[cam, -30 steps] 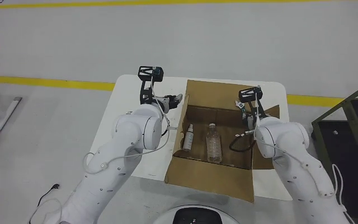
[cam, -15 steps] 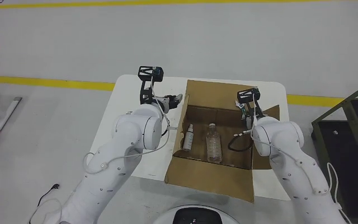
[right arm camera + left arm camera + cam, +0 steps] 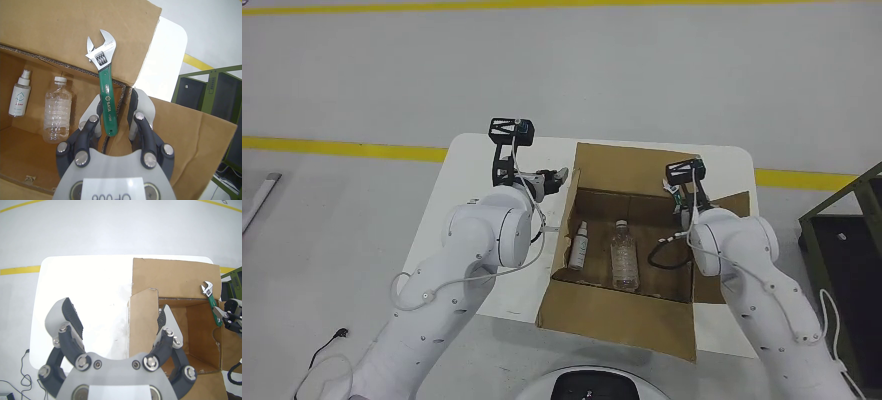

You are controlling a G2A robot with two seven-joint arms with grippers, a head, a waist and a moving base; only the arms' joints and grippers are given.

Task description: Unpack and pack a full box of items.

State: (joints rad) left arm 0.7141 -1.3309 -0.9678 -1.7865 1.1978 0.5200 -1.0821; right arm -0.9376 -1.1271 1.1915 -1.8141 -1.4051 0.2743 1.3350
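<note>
An open cardboard box point(image 3: 617, 305) sits on the white table point(image 3: 482, 190). Inside it lie a white spray bottle point(image 3: 578, 245) point(image 3: 19, 98) and a clear water bottle point(image 3: 623, 255) point(image 3: 56, 113). A green-handled adjustable wrench point(image 3: 105, 89) point(image 3: 210, 298) is at the box's far right corner, its head over the far flap. My right gripper point(image 3: 116, 96) point(image 3: 682, 205) straddles the handle, open: one pad touches it and a gap shows on the other side. My left gripper point(image 3: 117, 313) point(image 3: 554, 178) hangs wide open and empty over the bare tabletop left of the box.
The box flaps point(image 3: 170, 275) are folded outward at the far, near and right sides. A dark green metal rack point(image 3: 208, 91) point(image 3: 842, 230) stands off the table's right edge. Bare white tabletop lies left of the box.
My right arm has shifted slightly left, toward the box's far right corner. The left arm and both bottles have stayed put.
</note>
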